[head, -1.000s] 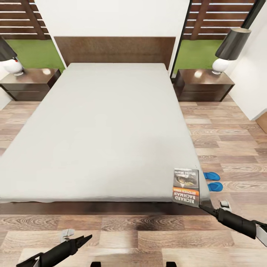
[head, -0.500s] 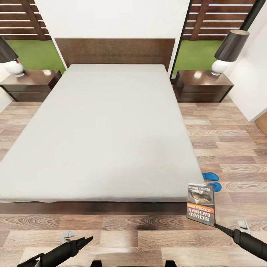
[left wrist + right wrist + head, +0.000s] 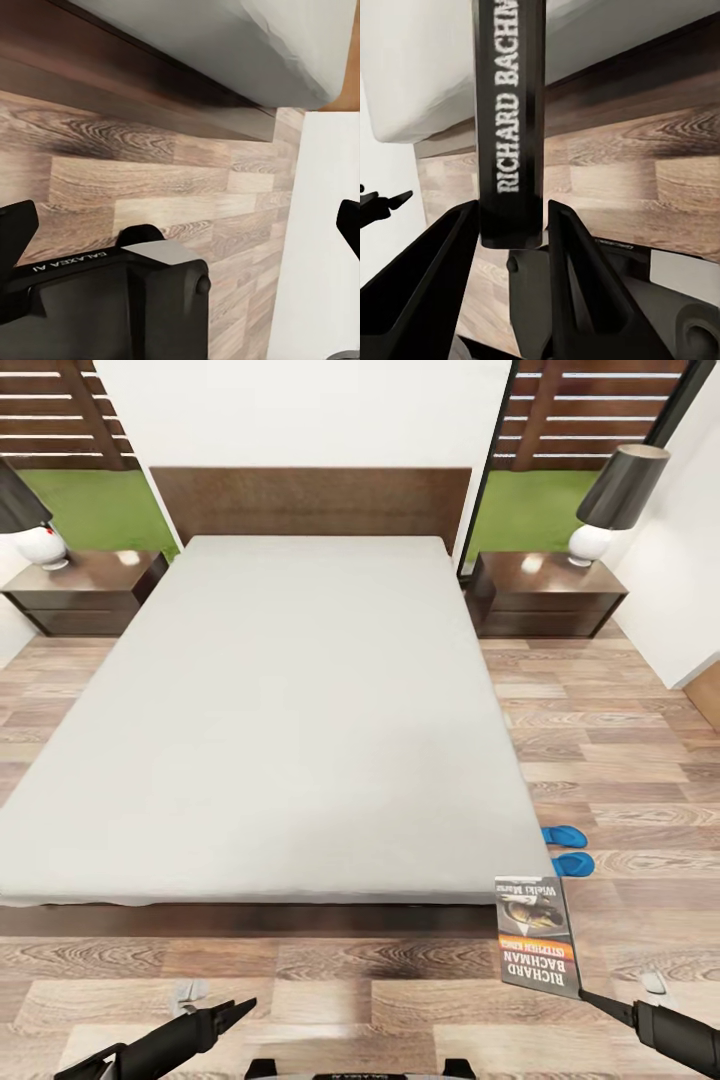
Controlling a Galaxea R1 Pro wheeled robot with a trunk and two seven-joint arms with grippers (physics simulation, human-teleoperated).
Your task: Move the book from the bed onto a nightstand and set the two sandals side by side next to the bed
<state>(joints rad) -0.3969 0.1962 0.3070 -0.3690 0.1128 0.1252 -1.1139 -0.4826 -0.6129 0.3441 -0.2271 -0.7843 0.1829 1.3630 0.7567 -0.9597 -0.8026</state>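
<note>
Your right gripper [image 3: 514,225] is clamped on the spine end of the paperback book [image 3: 538,935], held off the bed [image 3: 290,710] above the floor: it looks light, thick and stiff.

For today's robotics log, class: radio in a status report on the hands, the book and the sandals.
Right hand shut on book, held off the bed. Left hand free. Sandals paired on floor beside bed. Nothing in the way.
</note>
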